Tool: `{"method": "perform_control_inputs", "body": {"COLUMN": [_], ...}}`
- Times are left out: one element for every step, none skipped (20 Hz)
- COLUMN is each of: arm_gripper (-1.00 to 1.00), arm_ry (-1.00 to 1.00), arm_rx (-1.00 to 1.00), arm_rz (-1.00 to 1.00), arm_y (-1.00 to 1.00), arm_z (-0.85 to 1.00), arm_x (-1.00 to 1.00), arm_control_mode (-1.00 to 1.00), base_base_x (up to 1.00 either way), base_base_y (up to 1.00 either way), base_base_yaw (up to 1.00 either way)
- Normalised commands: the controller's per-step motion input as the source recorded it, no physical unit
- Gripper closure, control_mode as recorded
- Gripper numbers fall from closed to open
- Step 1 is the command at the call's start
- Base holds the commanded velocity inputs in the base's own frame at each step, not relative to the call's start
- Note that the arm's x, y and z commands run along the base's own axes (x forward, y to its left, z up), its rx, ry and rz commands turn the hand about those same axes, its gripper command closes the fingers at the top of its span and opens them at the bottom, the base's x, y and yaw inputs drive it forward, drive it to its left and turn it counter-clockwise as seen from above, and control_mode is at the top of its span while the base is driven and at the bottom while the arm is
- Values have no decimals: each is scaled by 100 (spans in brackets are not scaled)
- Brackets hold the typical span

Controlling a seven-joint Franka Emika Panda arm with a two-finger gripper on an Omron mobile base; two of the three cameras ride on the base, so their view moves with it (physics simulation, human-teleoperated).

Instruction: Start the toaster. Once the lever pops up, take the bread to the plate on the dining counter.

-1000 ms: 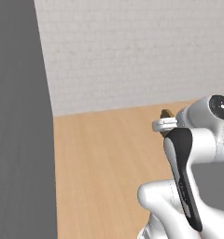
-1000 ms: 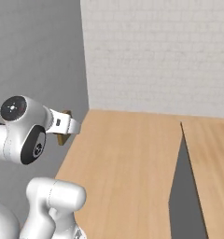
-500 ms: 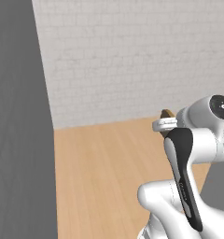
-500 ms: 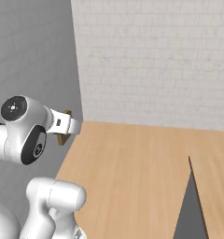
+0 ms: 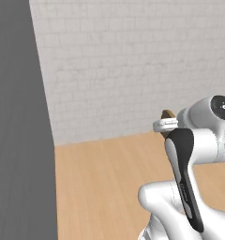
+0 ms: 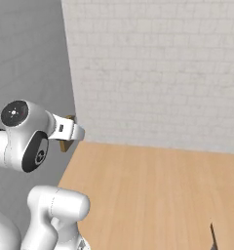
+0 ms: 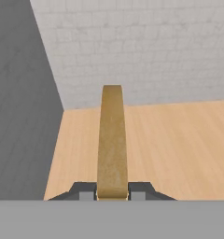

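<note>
My gripper is shut on the bread, a thin tan slice with a darker crust that stands on edge and reaches straight out from the fingers. From the left base view, the bread peeks out behind the hand, where the gripper is held at about shoulder height. In the right base view the gripper carries the bread in front of a grey wall. The toaster, the plate and the dining counter are out of view.
A white brick wall stands ahead, meeting a light-wood floor. A tall flat grey panel closes off the left side. A thin dark sliver pokes up at the lower right of the right base view.
The whole picture has shifted, so the base has moved: the brick wall takes up more of both views and the dark edge at right has slid nearly out. The bread stays gripped.
</note>
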Motion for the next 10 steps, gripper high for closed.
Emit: {"method": "perform_control_inputs", "body": {"arm_gripper": [100,100,100,100,100,100,100,100,100,100], "arm_ry": [0,0,0,0,0,0,0,0,0,0], "arm_rx": [0,0,0,0,0,0,0,0,0,0], "arm_rz": [0,0,0,0,0,0,0,0,0,0], "arm_y": [0,0,0,0,0,0,0,0,0,0], "arm_z": [0,0,0,0,0,0,0,0,0,0], "arm_x": [0,0,0,0,0,0,0,0,0,0], "arm_control_mode": [100,100,100,100,100,100,100,100,100,100], "base_base_x": [100,100,100,100,100,100,96,79,66,64], "base_base_y": [0,0,0,0,0,0,0,3,6,7], "base_base_yaw": [-1,-6,-14,-25,-33,-44,-53,-62,-67,-68]}}
